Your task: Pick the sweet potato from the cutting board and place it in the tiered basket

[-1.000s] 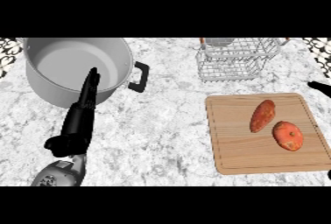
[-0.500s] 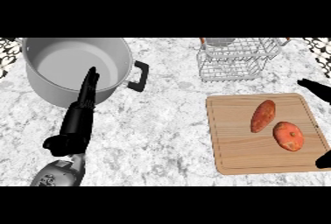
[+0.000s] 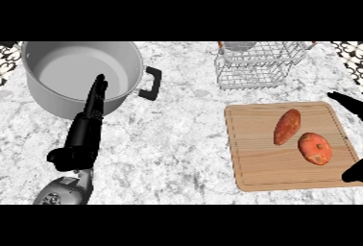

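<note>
A long orange-brown sweet potato [image 3: 287, 126] lies on the wooden cutting board [image 3: 259, 168] at the right. Beside it, nearer the right edge, lies a rounder orange-red vegetable [image 3: 315, 148]. The wire tiered basket [image 3: 259, 65] stands behind the board at the top. My right hand [image 3: 346, 102] shows only at the view's right edge: fingers by the board's far right corner, thumb [image 3: 353, 173] by its near right corner, spread open and holding nothing. My left hand [image 3: 94, 98] rests at the left, fingers straight up, open.
A large steel pot [image 3: 78, 74] with black handles stands at the back left, partly behind my left hand. Marble counter [image 3: 177, 144] lies between the pot and the board.
My right hand has come further in from the right edge towards the board, with fingers and thumb now both showing. The left hand and the vegetables have stayed put.
</note>
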